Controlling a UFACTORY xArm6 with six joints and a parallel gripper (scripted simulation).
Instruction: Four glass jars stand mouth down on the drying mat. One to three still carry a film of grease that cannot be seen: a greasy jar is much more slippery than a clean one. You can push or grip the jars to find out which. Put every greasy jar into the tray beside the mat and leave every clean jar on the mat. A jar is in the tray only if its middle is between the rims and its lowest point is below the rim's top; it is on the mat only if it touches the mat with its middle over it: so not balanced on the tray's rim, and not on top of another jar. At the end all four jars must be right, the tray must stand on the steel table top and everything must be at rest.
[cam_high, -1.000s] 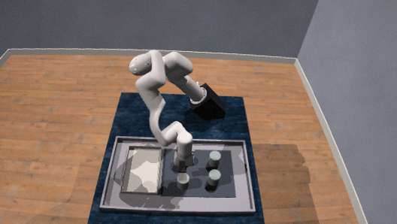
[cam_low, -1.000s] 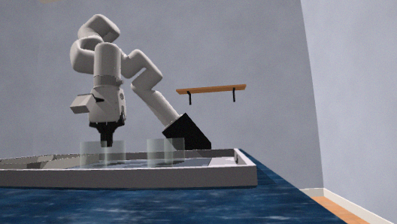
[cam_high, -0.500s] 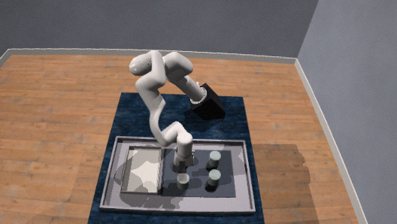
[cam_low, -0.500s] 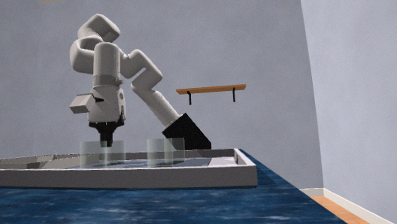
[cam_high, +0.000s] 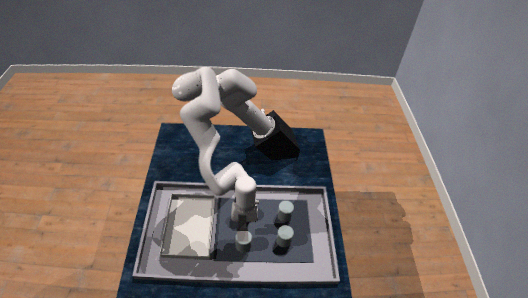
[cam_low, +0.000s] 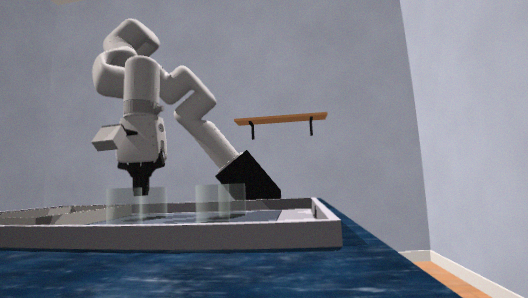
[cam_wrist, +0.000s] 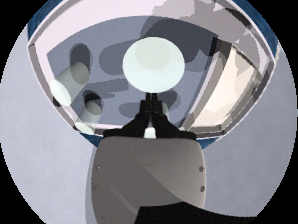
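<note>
My gripper (cam_high: 243, 230) (cam_low: 141, 193) (cam_wrist: 150, 99) is shut and empty, pointing down, its tips close behind the near left jar (cam_high: 243, 242) (cam_low: 120, 206) (cam_wrist: 153, 65), at about rim height; contact cannot be told. The near right jar (cam_high: 285, 236) and far right jar (cam_high: 285, 212) stand on the dark mat (cam_high: 301, 254) (cam_wrist: 112, 37). Another jar (cam_low: 156, 206) (cam_wrist: 165, 111) stands behind the fingers, hidden by the gripper in the top view. All are upright. The pale tray (cam_high: 197, 232) (cam_wrist: 215, 95) left of the mat holds no jar. Grease cannot be seen.
A raised rim (cam_high: 235, 278) (cam_low: 200, 237) runs round the steel table top (cam_high: 322, 250). The tray's wall stands beside the mat's left edge. The black arm base (cam_high: 280, 142) is behind the table. The right jars are well away from the gripper.
</note>
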